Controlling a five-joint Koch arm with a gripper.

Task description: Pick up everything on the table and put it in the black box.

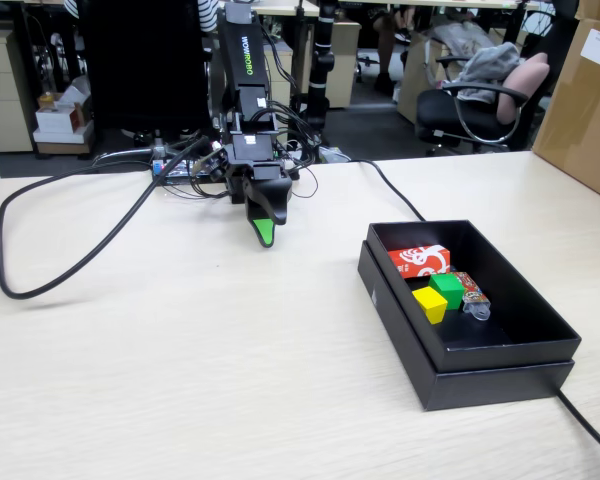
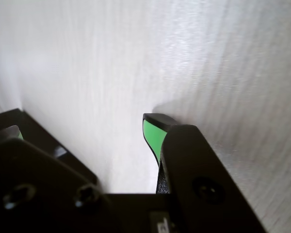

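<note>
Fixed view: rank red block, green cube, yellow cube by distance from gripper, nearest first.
From the gripper, fixed view:
1. Red rectangular block with white swirls, at the black box's far end.
2. Green cube and yellow cube, side by side mid-box: too close to call.

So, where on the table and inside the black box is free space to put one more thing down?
The table is bare in front, between the tool and the black box. Inside the box, the near right part of the floor is free. Its far left part is crowded: red block, green cube, yellow cube and a small tube lie together.
</note>
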